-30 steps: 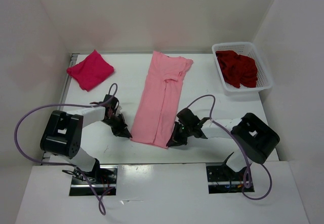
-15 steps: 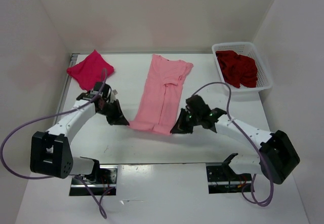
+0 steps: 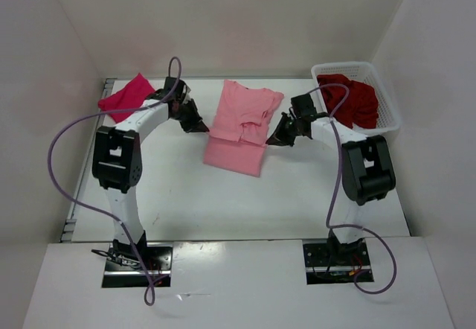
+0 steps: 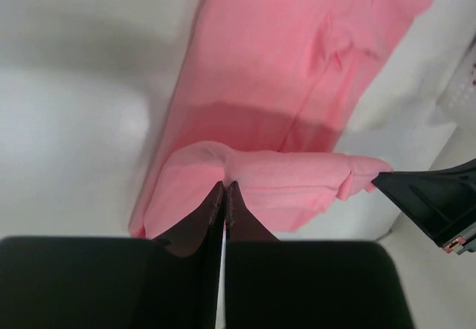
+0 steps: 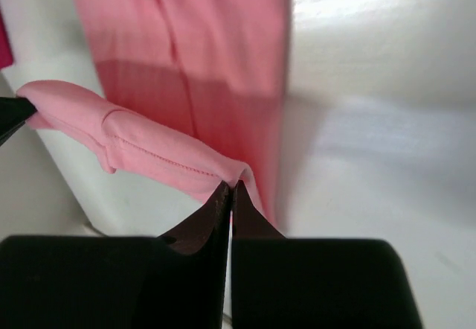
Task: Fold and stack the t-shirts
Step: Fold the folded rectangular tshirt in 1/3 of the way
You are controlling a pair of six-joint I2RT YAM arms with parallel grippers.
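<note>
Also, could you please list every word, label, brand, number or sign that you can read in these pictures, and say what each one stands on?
None: no view shows any readable text.
The salmon pink t-shirt, the crimson-pink t-shirt, the dark red t-shirt and the white lattice basket show no print, label or number.

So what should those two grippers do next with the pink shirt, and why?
The left gripper and right gripper are shut on the hem corners of the salmon pink shirt, lifted over its upper half. Probably lower the hem onto it and let go, finishing the fold.
</note>
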